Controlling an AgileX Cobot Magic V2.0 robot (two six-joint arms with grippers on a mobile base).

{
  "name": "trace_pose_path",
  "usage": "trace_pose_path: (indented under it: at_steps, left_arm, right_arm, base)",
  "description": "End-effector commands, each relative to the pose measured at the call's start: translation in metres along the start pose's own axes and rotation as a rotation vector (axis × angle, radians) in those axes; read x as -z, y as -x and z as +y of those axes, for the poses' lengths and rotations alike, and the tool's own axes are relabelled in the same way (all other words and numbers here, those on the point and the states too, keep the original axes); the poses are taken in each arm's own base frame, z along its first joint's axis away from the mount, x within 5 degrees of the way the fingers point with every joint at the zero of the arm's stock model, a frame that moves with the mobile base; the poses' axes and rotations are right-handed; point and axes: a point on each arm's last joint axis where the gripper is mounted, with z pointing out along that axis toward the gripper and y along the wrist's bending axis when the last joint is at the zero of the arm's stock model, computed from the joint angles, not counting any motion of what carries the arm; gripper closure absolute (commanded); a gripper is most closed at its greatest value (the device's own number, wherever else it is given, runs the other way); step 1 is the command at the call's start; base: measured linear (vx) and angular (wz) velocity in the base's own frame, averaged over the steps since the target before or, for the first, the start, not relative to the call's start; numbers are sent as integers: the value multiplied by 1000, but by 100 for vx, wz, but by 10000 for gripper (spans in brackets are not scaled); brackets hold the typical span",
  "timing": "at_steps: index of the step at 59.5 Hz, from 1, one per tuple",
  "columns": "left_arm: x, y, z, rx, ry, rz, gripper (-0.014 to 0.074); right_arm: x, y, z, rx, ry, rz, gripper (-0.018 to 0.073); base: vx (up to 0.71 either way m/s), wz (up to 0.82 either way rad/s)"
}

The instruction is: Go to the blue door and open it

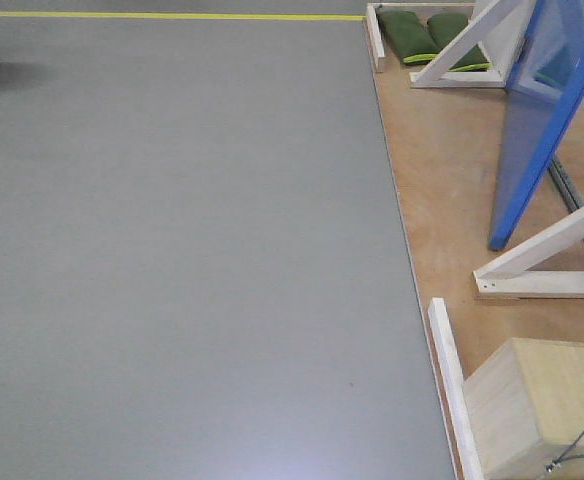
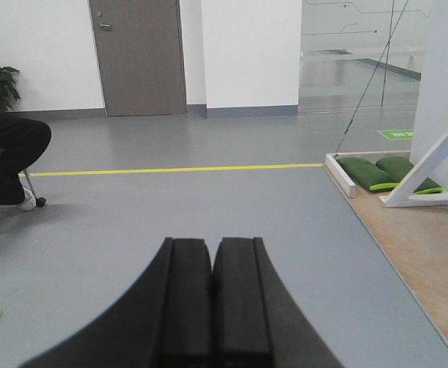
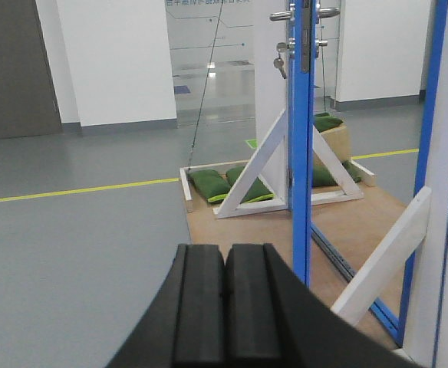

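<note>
Ahead, slightly right of right gripper (image 3: 225, 257): blue door (image 3: 301, 153), edge-on, not touching; lever handle (image 3: 280, 15) high above fingers. Both grippers closed, pads together, empty. Open grey floor (image 2: 209, 199) before left gripper (image 2: 212, 249). Edge of wooden platform (image 3: 239, 230) just beyond right fingers; white brace (image 3: 251, 165), green sandbags (image 3: 207, 184) farther. Ahead, yellow line (image 2: 170, 169) crosses floor.
</note>
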Motion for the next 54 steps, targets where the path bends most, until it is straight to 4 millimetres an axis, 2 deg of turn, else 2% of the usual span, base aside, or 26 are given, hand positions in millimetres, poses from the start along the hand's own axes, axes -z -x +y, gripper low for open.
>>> trace_pose_path:
  at_steps: [1, 54]
  left_arm:
    - [3, 17, 0, 8, -1, -124, 524]
    - [3, 17, 0, 8, -1, -124, 524]
  right_arm:
    - [1, 8, 0, 12, 2, -94, 561]
    - [1, 8, 0, 12, 2, -94, 561]
  base:
    - [42, -1]
    - [46, 0]
